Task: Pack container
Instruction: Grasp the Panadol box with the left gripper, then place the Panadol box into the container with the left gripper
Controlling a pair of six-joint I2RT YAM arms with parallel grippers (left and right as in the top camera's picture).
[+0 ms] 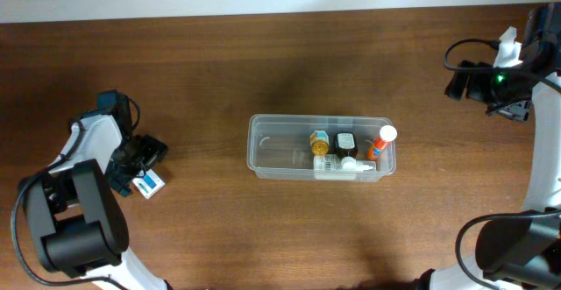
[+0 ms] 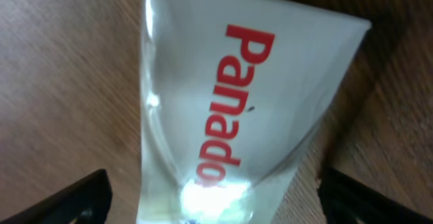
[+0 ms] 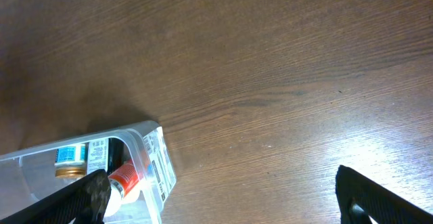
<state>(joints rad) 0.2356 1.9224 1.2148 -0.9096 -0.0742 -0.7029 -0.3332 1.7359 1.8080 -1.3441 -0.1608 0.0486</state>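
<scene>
Brown wood bench (image 1: pixel 263 62) is carrying the clear container (image 1: pixel 276 154) at centre, long axis running left-right, vacant end facing the left claw (image 2: pixel 213 200), which is hovering released astride a white Panadol pack (image 2: pixel 237 95) well to its left; right claw (image 3: pixel 220 197) is hanging released, far right.

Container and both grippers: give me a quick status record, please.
container: centre of table, left half bare
inside: orange-capped bottle, dark bottle, orange tube, white bottle lying down, all at right end
left gripper: open, astride white pack on table
right gripper: open, empty, above table beyond container's right end
</scene>
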